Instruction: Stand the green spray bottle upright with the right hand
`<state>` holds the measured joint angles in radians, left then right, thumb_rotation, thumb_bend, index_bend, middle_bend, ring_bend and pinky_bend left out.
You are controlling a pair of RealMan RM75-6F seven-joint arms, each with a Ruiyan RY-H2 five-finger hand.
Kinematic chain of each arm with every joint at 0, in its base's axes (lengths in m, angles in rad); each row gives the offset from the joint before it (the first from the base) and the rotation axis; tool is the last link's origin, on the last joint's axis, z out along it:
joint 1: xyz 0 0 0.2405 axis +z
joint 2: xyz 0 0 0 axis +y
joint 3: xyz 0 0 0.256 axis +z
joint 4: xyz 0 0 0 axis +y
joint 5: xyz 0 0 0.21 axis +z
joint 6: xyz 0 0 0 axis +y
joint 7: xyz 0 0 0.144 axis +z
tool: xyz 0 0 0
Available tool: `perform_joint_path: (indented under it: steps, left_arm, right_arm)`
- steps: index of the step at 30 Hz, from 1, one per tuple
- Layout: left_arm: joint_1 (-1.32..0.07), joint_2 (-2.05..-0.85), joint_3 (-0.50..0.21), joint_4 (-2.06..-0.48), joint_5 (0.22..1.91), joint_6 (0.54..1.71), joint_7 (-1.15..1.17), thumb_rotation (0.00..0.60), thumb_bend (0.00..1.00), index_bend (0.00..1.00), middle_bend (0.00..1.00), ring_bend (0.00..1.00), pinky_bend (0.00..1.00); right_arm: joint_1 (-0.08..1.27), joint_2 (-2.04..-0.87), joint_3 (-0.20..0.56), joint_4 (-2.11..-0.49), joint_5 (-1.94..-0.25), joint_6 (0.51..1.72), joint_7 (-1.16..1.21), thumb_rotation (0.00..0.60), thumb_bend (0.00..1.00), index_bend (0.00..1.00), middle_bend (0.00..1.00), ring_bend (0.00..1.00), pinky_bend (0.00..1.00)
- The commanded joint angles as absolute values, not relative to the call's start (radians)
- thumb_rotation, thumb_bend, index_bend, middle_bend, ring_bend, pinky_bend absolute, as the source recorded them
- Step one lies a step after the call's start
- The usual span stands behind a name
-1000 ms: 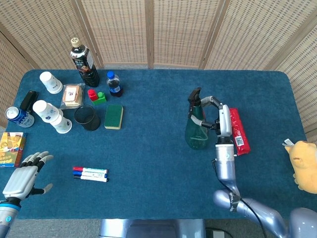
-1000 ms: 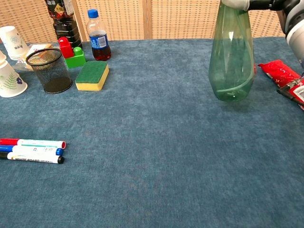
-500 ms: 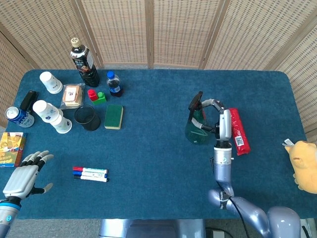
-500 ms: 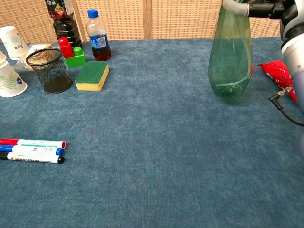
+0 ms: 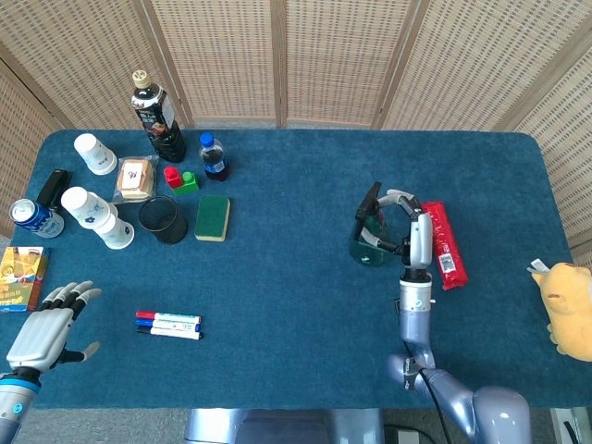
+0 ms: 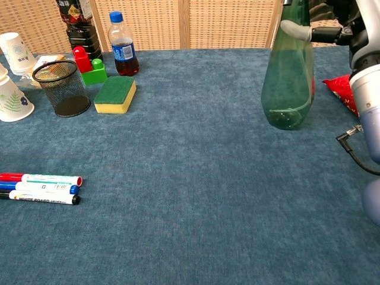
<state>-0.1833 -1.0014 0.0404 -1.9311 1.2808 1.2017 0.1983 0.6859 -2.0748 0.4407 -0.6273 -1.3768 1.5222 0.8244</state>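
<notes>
The green spray bottle (image 5: 368, 250) stands upright on the blue tablecloth right of centre; from above I see mostly its black trigger head. In the chest view the see-through green bottle (image 6: 288, 89) has its base on the cloth. My right hand (image 5: 408, 225) grips it near the neck from the right, fingers curled around it. In the chest view a finger of that right hand (image 6: 336, 31) wraps the front of the neck. My left hand (image 5: 42, 335) hovers at the front left corner, holding nothing, fingers extended.
A red packet (image 5: 445, 242) lies just right of the bottle, and a yellow plush toy (image 5: 568, 307) sits at the right edge. Markers (image 5: 169, 324), a sponge (image 5: 212, 217), a mesh cup (image 5: 164, 219), bottles and paper cups fill the left side.
The bottle has gone from leaning to standing straight, its base settling on the cloth. My right hand stayed on its neck. The left hand has not moved.
</notes>
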Motion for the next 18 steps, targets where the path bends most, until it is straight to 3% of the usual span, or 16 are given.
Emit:
perform_joint_path:
  steps: [1, 18]
  left_arm:
    - [-0.185, -1.002, 0.040, -1.933, 1.282, 1.202, 0.201, 0.600, 0.31, 0.16, 0.10, 0.00, 0.00]
    - [-0.189, -1.010, 0.043, -1.937, 1.293, 1.205, 0.206, 0.600, 0.31, 0.16, 0.10, 0.00, 0.00]
  right_arm:
    - [0.680, -2.077, 0.432, -0.618, -1.375, 1.526, 0.833, 0.600, 0.15, 0.56, 0.53, 0.42, 0.31]
    - [0.663, -2.027, 0.384, -0.664, -1.396, 1.523, 0.805, 0.600, 0.13, 0.47, 0.45, 0.35, 0.25]
